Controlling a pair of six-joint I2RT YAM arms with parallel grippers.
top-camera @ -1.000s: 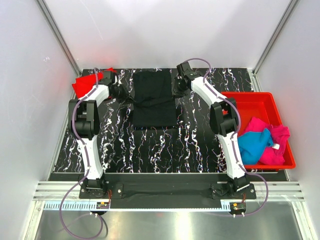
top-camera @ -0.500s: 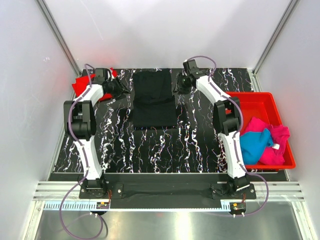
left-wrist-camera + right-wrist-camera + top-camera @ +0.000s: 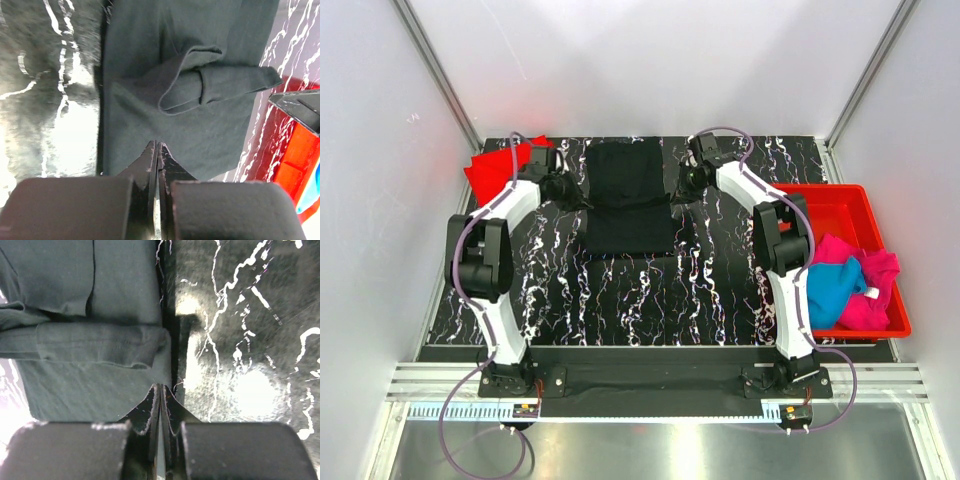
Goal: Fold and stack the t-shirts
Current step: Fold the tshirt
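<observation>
The black t-shirt (image 3: 628, 198) lies flat at the table's far middle with its sleeves folded in; it also shows in the left wrist view (image 3: 200, 125) and the right wrist view (image 3: 90, 380). My left gripper (image 3: 571, 190) is shut, its tips (image 3: 158, 145) at the shirt's left edge with no cloth between them. My right gripper (image 3: 683, 185) is shut, its tips (image 3: 161, 388) at the shirt's right edge. The red t-shirt (image 3: 492, 166) lies at the far left corner. The bright blue t-shirt (image 3: 828, 288) and the magenta t-shirt (image 3: 876, 292) lie crumpled in the bin.
The rigid red plastic bin (image 3: 832, 203) stands at the table's right edge; it also shows in the left wrist view (image 3: 295, 162). The black marbled table (image 3: 620, 300) is walled by white panels on three sides.
My left gripper has swung from near the red t-shirt to the black shirt's left edge. My right gripper has come a little nearer along the shirt's right edge. The shirt has not moved.
</observation>
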